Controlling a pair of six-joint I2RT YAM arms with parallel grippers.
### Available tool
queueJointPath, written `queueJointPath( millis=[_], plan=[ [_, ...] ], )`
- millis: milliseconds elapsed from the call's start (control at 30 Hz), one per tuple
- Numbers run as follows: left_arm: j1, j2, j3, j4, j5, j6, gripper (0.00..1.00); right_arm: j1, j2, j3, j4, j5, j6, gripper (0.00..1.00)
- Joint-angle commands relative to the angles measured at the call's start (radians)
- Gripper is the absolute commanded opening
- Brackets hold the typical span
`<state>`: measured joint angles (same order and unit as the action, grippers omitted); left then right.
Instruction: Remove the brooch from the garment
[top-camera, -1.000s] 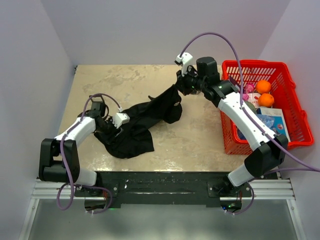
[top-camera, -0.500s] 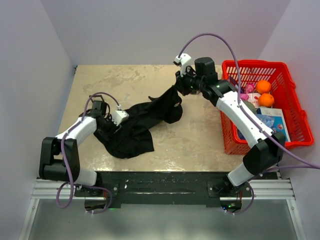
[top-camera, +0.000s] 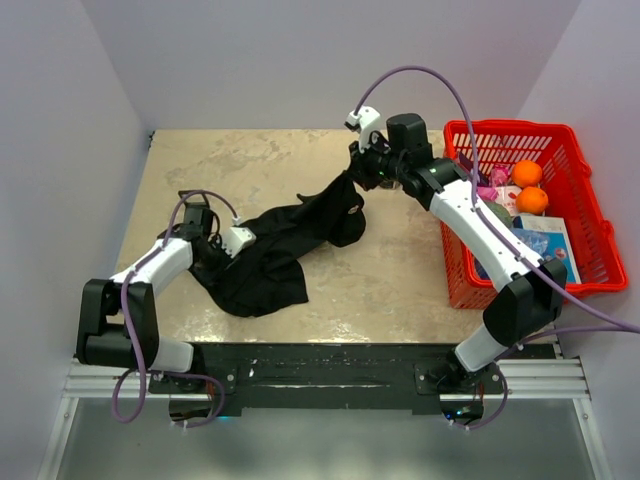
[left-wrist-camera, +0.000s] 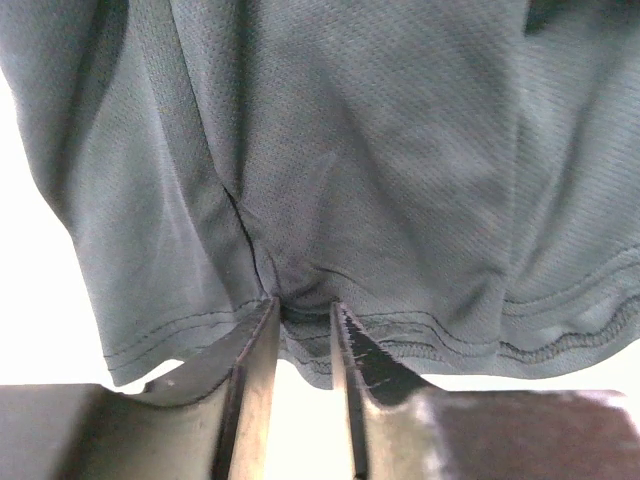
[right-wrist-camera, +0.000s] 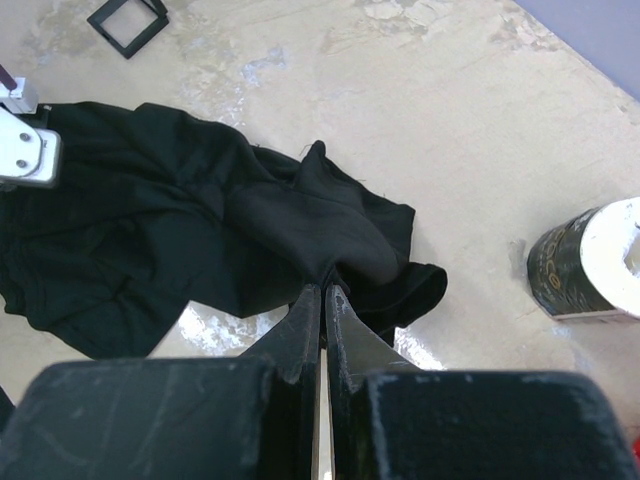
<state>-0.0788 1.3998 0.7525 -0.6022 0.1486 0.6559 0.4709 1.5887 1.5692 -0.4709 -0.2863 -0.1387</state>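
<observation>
The black garment (top-camera: 270, 250) lies stretched across the table between my two arms. My right gripper (top-camera: 356, 178) is shut on a pinch of its cloth and holds that corner up; in the right wrist view the fingertips (right-wrist-camera: 323, 287) meet on a peak of the garment (right-wrist-camera: 200, 220). My left gripper (top-camera: 214, 252) is at the garment's left end. In the left wrist view its jaws (left-wrist-camera: 303, 308) stand close together, with the stitched hem of the garment (left-wrist-camera: 380, 150) bunched between the tips. The brooch is hidden in every view.
A red basket (top-camera: 592, 215) holding oranges (top-camera: 527, 173) and packets stands at the right. A black square frame (right-wrist-camera: 127, 22) lies on the table beyond the garment. A dark cylinder with a white top (right-wrist-camera: 590, 262) stands near the right gripper. Walls close in three sides.
The left jaws have narrowed onto the garment's hem. The right gripper has hardly moved, still holding its corner of the cloth.
</observation>
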Motion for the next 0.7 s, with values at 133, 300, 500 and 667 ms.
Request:
queueJointPath(
  millis=[133, 300, 500, 667],
  plan=[
    [0.002, 0.002, 0.004, 0.009, -0.008, 0.014, 0.12, -0.002, -0.01, 0.025, 0.034, -0.005, 0.002, 0.0],
    [0.004, -0.038, 0.06, -0.025, 0.034, 0.01, 0.0, -0.002, 0.002, 0.018, 0.044, 0.044, -0.013, 0.0],
    [0.005, -0.131, 0.385, -0.111, -0.027, 0.03, 0.0, -0.07, 0.031, 0.083, 0.049, 0.044, -0.001, 0.0],
    [0.014, -0.117, 0.686, -0.246, -0.11, 0.074, 0.0, -0.115, -0.021, 0.061, 0.167, 0.007, 0.004, 0.0]
  ],
)
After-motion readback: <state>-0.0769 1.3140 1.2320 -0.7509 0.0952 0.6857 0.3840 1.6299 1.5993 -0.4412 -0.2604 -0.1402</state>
